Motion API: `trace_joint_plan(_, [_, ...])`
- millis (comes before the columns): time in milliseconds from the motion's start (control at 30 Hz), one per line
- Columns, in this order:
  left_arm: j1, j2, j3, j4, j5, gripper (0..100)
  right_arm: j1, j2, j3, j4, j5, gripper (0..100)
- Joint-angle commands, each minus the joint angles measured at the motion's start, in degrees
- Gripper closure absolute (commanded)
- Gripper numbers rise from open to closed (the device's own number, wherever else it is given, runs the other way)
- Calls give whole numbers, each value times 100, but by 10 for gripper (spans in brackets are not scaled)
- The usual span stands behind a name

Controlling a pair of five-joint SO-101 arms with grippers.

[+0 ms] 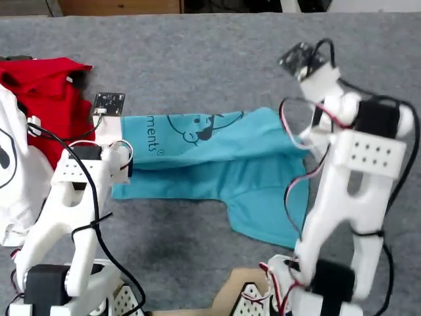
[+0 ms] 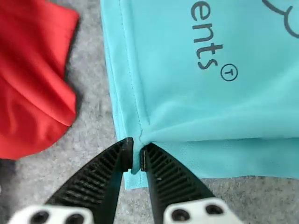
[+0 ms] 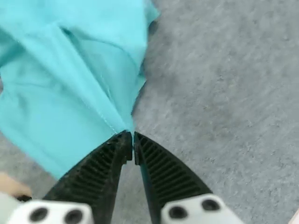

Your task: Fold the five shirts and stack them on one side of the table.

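Left gripper: jaws narrowed to a sliver, pinching the hemmed edge of the teal shirt right where the fabric is doubling over into a fold. Right gripper: same state, jaws almost touching, clamping a thin ridge of teal cloth at the shirt's opposite end. Shirt is lying stretched across the middle of the grey table between the two arms, print side up, upper layer folding over the lower one. One flap is sticking out toward the arm bases near the right arm. Red shirt is lying crumpled near the left gripper's end, a strip of table showing between it and the teal. White shirt is sitting at the table's left edge, against the red one.
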Motion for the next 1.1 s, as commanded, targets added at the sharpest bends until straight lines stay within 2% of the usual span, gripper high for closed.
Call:
trace_joint_plan(0, [35,-207,-18,-70,-167,981,180,-884,1015,-396,255,993])
trace_joint_plan(333, [35,-207,527,-62,-870,981,980,-2308,3521,-932,1134,993])
trace_joint_plan(600, [-413,-207,448,-35,-1407,981,1042,-3257,4699,-897,1503,993])
trace_joint_plan(933, [70,-207,949,-70,-1459,981,1200,-3758,5525,-932,1705,993])
trace_joint_plan(1067, [44,-207,1011,-70,-1468,981,1358,-3785,5543,-932,1881,994])
